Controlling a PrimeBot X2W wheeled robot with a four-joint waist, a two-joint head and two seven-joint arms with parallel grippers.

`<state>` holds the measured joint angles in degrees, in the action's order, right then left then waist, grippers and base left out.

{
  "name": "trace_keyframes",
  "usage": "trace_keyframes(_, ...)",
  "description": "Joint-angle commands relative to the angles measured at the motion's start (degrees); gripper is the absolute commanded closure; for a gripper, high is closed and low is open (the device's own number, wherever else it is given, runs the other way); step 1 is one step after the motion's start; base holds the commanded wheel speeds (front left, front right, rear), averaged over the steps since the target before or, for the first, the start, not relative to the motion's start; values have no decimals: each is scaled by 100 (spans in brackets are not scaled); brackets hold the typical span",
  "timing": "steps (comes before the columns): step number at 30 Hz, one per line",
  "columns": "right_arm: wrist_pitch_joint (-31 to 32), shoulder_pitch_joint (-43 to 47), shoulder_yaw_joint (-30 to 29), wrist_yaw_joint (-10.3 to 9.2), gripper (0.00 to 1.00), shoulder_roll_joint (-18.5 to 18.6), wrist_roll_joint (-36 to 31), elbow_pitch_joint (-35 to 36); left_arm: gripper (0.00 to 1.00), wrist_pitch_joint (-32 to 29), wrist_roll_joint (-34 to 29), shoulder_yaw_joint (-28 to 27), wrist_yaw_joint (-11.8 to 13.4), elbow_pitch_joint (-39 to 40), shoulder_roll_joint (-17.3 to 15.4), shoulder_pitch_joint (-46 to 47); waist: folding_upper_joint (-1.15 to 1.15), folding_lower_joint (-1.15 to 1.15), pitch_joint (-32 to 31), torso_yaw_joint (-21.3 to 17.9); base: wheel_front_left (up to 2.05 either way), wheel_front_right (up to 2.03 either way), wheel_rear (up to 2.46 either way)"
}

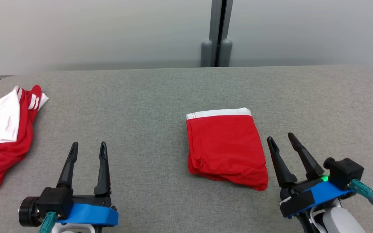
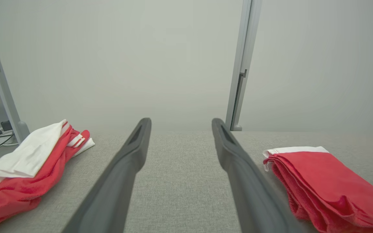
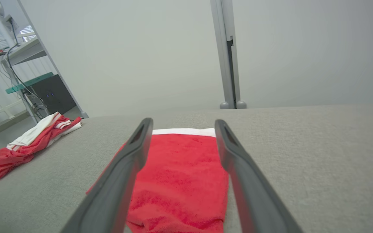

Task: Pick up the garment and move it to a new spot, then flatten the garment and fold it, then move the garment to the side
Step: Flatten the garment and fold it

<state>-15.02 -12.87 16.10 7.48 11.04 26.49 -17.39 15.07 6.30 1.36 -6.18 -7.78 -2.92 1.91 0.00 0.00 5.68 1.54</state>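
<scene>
The garment is red with a white band along its far edge, folded into a neat rectangle right of the table's middle. It also lies at the right of the left wrist view and between the fingers' sightline in the right wrist view. My right gripper stands open just right of the garment's near corner, apart from it and holding nothing. Near the front left, my left gripper is open and empty, well left of the garment.
A crumpled red and white pile of clothing lies at the table's left edge, seen too in the wrist views. The grey fabric tabletop ends at a pale wall with a grey post behind.
</scene>
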Motion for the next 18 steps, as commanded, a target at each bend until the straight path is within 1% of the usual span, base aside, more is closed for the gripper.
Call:
trace_keyframes(1, -19, 244, -238, 3, 0, -65, -197, 170, 0, 14, -62, 15, -2, -29, 4, 31, 0, 0, -75, -107, 0, 0, 0)
trace_keyframes(3, -19, 410, -458, 3, 0, -107, -423, 310, 0, 14, -114, 4, 1, -58, 4, 17, 0, 0, -110, -162, 0, 0, 0)
trace_keyframes(6, -19, 675, -809, 3, 0, -309, -573, 509, 0, 14, -175, -34, 24, -135, 4, -41, 0, 0, -179, -233, 0, 0, 0)
trace_keyframes(8, -19, 825, -964, 3, 0, -361, -709, 620, 0, 14, -190, -77, 51, -178, 4, -74, 0, 0, -224, -276, 0, 0, 0)
trace_keyframes(13, -20, 1165, -1210, 3, 0, -503, -1037, 810, 0, 14, -265, -178, 57, -281, -48, -184, 0, 0, -347, -315, 0, 0, 0)
trace_keyframes(18, -20, 1359, -1361, 3, 0, -625, -1189, 878, 0, 14, -322, -170, 72, -316, -58, -309, 0, 0, -432, -302, 0, 0, 0)
